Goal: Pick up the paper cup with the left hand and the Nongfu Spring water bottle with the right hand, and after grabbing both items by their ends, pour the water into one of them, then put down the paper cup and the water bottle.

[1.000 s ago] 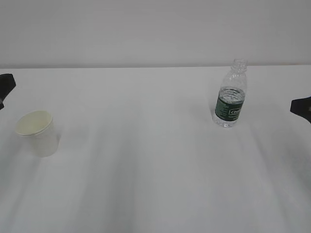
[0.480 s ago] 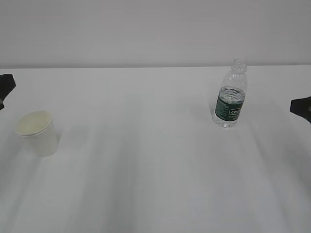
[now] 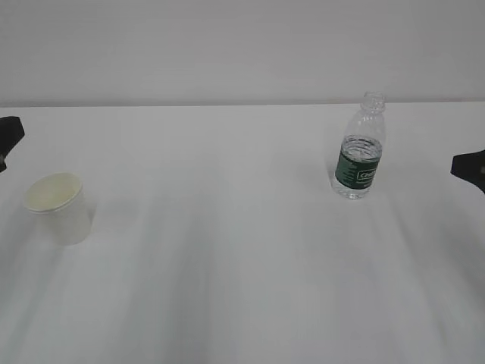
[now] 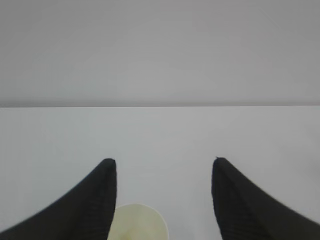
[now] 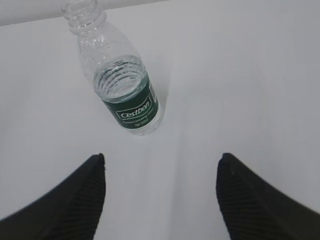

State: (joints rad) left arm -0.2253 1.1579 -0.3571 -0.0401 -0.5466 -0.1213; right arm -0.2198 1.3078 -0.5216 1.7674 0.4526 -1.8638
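The white paper cup (image 3: pixel 61 208) stands upright on the table's left side, its cream inside showing. In the left wrist view only its rim (image 4: pixel 137 226) shows at the bottom edge, close to the left finger. My left gripper (image 4: pixel 162 160) is open, above the cup and not touching it. The uncapped C'estbon water bottle (image 3: pixel 360 148) stands upright at the right, with water (image 5: pixel 122 82) up to about its shoulder. My right gripper (image 5: pixel 162 156) is open, with the bottle (image 5: pixel 120 85) ahead of its fingers and apart from them.
The white table (image 3: pixel 242 265) runs back to a pale wall. A black tip of the left arm (image 3: pixel 9 136) shows at the left edge of the exterior view, and a tip of the right arm (image 3: pixel 470 168) at the right edge.
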